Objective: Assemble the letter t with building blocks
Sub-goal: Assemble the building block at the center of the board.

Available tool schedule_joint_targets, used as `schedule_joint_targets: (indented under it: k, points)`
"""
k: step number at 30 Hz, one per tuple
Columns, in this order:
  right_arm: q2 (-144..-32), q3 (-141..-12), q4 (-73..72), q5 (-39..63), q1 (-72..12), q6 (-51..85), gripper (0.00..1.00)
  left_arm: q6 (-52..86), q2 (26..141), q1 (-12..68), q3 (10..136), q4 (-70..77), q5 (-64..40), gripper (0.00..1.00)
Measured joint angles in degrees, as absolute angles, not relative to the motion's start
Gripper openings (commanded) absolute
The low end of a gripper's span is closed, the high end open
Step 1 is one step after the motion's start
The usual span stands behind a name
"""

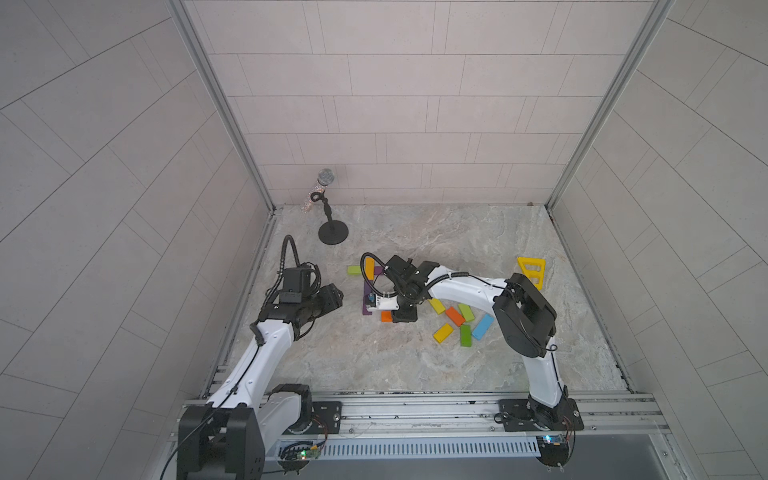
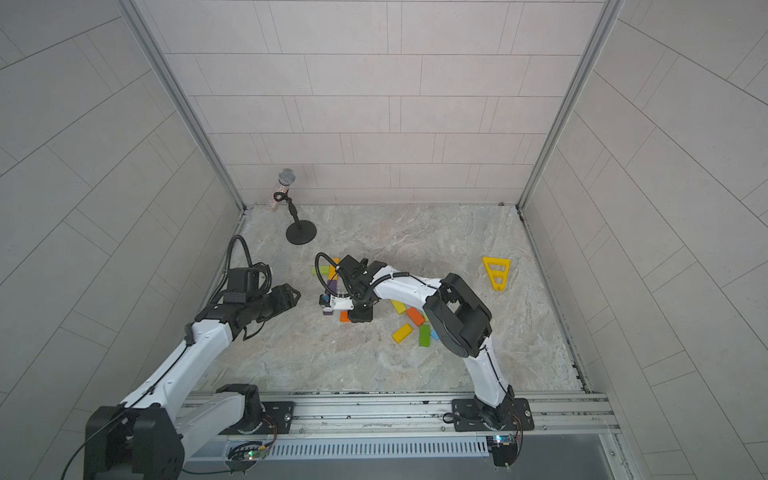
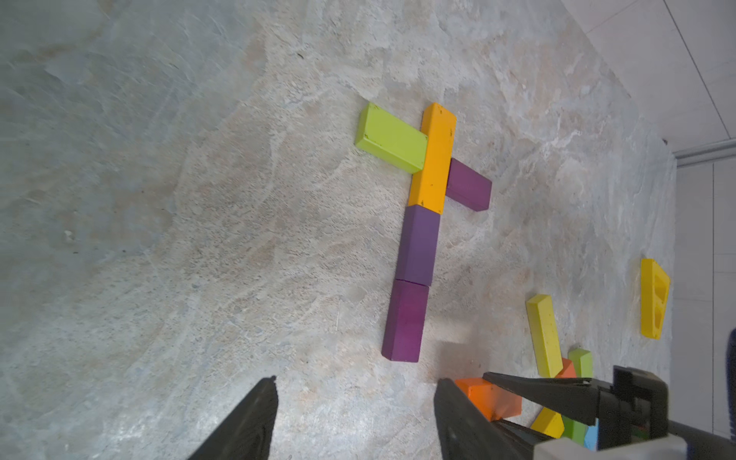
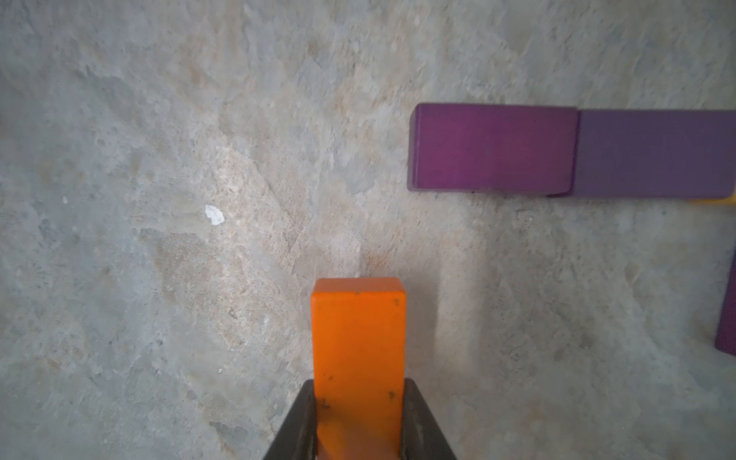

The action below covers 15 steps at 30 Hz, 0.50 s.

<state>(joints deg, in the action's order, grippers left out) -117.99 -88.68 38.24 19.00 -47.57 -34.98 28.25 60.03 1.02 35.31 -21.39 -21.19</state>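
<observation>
Right fingers are clamped on the orange block, low and just beside the foot of the purple stem. The t looks nearly built: yellow block tops the stem, with lime block and purple crossbar block either side. Right arm stretches across the counter, wrist bent down. Left fingers are apart, empty, off to the side.

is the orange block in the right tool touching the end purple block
Apart. The right wrist view shows bare tabletop between the orange block in the right tool and the end purple block.
</observation>
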Motion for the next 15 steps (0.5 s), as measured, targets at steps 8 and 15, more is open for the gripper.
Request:
schedule_joint_targets:
  k: [8, 15]
  points:
    - [-120.2, -92.0, 38.5, 17.2, -47.6, -33.1, 0.17, 28.5, 61.3, 0.3, 35.0, -19.1, -24.9, 0.67]
    - [-122.7, -94.7, 39.2, 15.9, -47.6, -31.2, 0.17, 28.6, 61.7, -0.5, 34.8, -18.3, -26.0, 0.68]
